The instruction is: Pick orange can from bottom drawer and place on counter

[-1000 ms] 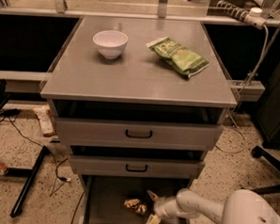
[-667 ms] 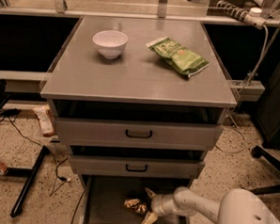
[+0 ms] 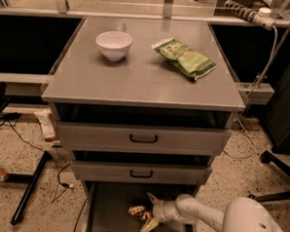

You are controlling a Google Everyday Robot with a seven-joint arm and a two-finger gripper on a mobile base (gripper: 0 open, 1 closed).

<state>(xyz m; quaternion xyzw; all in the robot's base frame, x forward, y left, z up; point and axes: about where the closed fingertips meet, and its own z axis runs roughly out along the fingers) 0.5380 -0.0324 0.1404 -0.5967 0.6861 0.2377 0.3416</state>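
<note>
The orange can [image 3: 138, 212] is a small crinkled orange-gold and brown object lying on the grey floor of the open bottom drawer [image 3: 112, 209]. My gripper [image 3: 149, 212] reaches into the drawer from the right on a white arm. Its two pale fingers are spread, one above and one below, just right of the can and around its right end. The counter [image 3: 137, 76] is the broad grey cabinet top above.
A white bowl [image 3: 113, 44] and a green snack bag [image 3: 184, 57] sit on the counter. Two grey drawers with black handles [image 3: 143, 139] stick out above the bottom drawer. Cables and a black stand leg [image 3: 29, 190] lie on the speckled floor at left.
My gripper has moved left along the drawer floor toward the orange can. The can has stayed in place.
</note>
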